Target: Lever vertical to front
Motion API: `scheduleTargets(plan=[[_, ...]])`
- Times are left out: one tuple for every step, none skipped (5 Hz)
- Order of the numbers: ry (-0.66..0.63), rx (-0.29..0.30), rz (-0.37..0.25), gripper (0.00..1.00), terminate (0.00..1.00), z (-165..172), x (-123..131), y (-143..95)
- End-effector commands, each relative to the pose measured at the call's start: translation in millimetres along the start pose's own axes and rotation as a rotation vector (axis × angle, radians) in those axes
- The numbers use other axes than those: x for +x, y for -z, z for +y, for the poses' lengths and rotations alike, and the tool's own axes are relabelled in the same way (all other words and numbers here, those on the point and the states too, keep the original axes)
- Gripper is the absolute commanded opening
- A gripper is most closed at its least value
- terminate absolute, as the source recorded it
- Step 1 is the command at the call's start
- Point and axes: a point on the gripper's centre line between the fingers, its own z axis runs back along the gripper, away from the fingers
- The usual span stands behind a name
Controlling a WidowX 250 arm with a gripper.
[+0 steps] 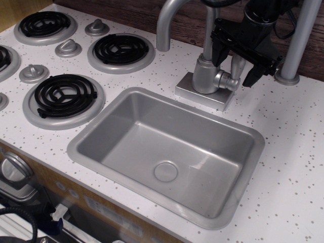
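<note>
worktop (298,131): white speckled surface carrying the tap, beside the grey rectangular metal sink (167,152).
gripper (238,63): black fingers spread wide, straddling the handle top, probably not gripping.
lever (235,68): slim silver-grey rod, upright from its round hub on the tap body.
doing it well: close low on the rod, then sweep forward around the hub.

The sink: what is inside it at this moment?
Inside the sink only a round drain shows on the bare grey floor; no object, no water visible. Nothing covers the basin, though the near wall's inner face is hidden.
</note>
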Motion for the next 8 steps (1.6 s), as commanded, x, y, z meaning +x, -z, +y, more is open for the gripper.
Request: scheduleTargets(plan=[[0.007, 0.005, -0.084, 1.0, 0.0, 4.5, 21.1, -20.9], [0.015, -0.002, -0.105, 1.0, 0.0, 2.9, 25.6, -16.7], [0.026, -0.01, -0.11, 1.0, 0.0, 1.3, 30.7, -13.1], [0.024, -0.001, -0.107, 1.0, 0.0, 0.6, 31.8, -14.0], [0.016, 0.017, -0.102, 0.0, 0.0, 1.7, 29.4, -17.7], [-0.01, 0.015, -0.078, 0.0, 0.0, 3.4, 17.5, -15.6], [-0.017, -0.011, -0.022, 0.0, 0.0, 4.2, 5.4, -7.5], [-0.024, -0.033, 0.027, 0.0, 0.0, 3.5, -6.2, 1.4]])
